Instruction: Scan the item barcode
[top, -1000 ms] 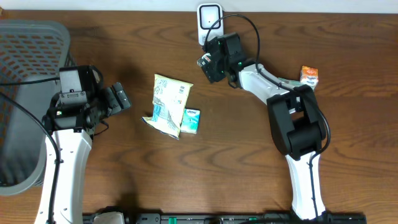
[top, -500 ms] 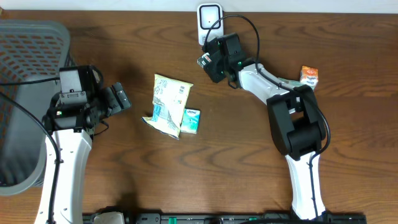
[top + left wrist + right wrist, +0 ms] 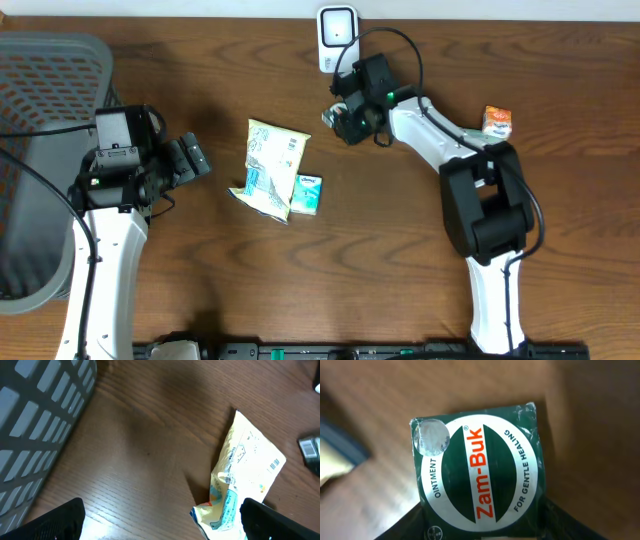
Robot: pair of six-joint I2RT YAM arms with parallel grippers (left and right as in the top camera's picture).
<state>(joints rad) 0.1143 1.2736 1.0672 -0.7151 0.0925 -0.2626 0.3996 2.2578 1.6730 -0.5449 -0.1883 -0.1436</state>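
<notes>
Right gripper (image 3: 345, 120) grasping the square green Zam-Buk ointment box (image 3: 477, 480), held over the counter (image 3: 400, 270) just in front of the white scanner (image 3: 337, 30) at the far edge. Box: smooth printed card, sharp corners, a round clear seal at one corner. Left gripper (image 3: 190, 158) spread wide, between the grey lattice basket (image 3: 50, 80) and a crinkled yellow packet (image 3: 270, 165); a small blue pack (image 3: 308, 193) touches the packet. Open wood-grain surface spans the near half.
</notes>
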